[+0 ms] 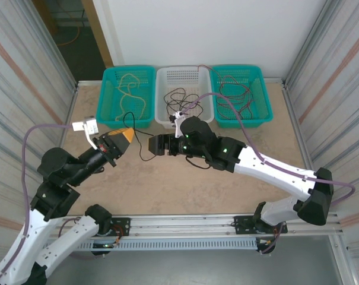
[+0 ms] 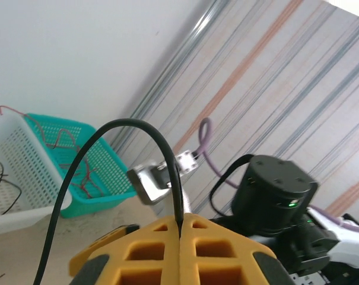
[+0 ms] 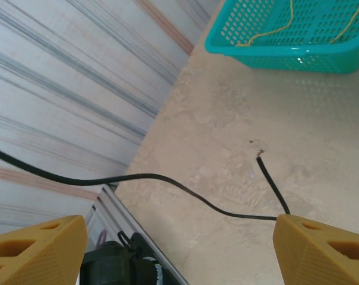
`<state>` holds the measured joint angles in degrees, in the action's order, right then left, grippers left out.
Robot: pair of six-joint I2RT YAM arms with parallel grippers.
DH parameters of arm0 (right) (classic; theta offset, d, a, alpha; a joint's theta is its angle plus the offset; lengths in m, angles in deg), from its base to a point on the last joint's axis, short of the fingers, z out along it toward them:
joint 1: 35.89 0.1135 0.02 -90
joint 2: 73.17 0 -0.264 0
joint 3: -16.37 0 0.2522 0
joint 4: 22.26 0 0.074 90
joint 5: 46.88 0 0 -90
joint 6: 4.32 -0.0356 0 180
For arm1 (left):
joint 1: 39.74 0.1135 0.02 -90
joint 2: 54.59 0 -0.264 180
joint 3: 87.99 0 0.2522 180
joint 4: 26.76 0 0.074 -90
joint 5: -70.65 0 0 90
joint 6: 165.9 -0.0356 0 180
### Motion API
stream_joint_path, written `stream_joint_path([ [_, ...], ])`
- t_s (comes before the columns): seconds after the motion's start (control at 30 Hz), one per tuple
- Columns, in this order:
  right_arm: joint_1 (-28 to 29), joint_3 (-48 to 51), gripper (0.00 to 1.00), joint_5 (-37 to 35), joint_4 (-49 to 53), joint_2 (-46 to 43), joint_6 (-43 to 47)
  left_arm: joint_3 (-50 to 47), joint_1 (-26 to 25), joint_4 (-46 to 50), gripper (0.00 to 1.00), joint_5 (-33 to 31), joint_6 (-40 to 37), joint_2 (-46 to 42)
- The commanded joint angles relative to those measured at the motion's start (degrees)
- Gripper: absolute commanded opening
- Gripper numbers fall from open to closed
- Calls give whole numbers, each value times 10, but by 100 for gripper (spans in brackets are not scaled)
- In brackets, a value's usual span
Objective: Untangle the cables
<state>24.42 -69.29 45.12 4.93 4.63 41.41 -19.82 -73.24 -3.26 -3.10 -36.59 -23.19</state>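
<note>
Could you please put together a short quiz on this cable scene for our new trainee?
1. True or false: the left end effector is shut on a black cable.
2. Which basket in the back row holds the red cables? A: left. B: middle. C: right.
3. Fill in: the jaws of the right end effector stand ____, with a black cable running across the gap between them.
Key: 1 true; 2 C, the right teal basket; 3 open.
</note>
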Motion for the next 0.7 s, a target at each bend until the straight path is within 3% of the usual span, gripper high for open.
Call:
stream_joint_path([
  [0.0, 4, 3, 81, 13, -34, 13, 30, 26, -3, -29, 0, 19, 9, 4],
  [0.27, 6, 2, 84, -28, -51, 23, 69, 41, -3, -14, 0, 20, 19, 20],
  [0.47, 10, 2, 82, 14, -93, 39, 75, 40, -3, -16, 0, 15, 21, 18],
  [0.67, 13, -6, 82, -13, -97, 58, 82, 46, -3, -9, 0, 16, 20, 18],
])
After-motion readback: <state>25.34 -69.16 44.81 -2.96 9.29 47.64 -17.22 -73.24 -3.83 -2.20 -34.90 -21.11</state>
